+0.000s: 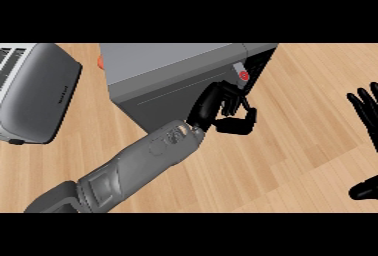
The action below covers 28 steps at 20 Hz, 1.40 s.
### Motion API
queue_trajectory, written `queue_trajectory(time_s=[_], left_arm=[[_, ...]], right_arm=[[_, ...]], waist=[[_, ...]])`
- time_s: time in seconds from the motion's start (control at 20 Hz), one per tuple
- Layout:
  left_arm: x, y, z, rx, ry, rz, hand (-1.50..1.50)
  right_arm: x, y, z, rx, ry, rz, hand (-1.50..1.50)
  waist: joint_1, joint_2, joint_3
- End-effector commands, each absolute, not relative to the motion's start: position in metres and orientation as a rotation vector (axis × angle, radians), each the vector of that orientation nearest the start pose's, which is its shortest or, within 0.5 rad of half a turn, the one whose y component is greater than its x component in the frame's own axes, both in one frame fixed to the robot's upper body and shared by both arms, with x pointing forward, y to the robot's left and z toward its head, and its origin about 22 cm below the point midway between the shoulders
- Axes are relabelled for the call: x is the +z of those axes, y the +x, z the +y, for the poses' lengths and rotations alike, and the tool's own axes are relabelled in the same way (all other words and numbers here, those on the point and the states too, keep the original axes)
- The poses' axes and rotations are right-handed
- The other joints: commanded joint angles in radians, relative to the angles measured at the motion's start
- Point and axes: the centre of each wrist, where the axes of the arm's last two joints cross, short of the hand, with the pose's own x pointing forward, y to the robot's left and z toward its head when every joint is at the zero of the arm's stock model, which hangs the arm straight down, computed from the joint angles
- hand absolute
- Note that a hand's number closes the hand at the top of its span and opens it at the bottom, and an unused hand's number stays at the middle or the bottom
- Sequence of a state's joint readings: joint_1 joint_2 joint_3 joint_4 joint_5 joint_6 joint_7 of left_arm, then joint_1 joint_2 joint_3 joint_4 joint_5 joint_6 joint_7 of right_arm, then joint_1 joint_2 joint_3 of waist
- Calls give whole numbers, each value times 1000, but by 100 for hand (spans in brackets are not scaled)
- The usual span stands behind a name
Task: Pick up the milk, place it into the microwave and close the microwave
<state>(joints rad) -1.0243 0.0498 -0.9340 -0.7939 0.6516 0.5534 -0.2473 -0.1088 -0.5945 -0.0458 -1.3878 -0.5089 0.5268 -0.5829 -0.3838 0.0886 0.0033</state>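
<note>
**Left hand at the microwave's corner, milk out of sight**

We see our left hand (230, 111) beside the grey, boxy microwave (173, 80), fingers curled against its front right corner near a red button (243, 75); nothing shows inside the curl. We cannot find the milk anywhere; it may already sit inside, so closing seems the step in hand. Our right hand (367, 111) rests open at the right edge, fingers up. A rounded metallic toaster (33, 92) lies left on the pale wood-grain counter (310, 150).
</note>
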Motion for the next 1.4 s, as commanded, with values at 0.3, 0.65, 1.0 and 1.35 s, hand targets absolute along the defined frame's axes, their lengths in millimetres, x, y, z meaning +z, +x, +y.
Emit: queue_trajectory(time_s=[0.3,0.65,1.0,1.35], left_arm=[[82,349,-27,-563,-200,-1825,150],[84,354,-26,-532,-177,-1832,150],[82,354,-25,-506,-157,-1827,150],[79,353,-25,-479,-136,-1841,150]], right_arm=[[106,283,-342,707,725,-2048,150],[121,281,-322,797,797,-2034,150],[126,273,-305,839,854,-2013,150],[131,267,-294,878,887,-1987,150]], waist=[[-18,-8,0],[-48,-1,2],[-73,-6,3],[-87,-3,3]])
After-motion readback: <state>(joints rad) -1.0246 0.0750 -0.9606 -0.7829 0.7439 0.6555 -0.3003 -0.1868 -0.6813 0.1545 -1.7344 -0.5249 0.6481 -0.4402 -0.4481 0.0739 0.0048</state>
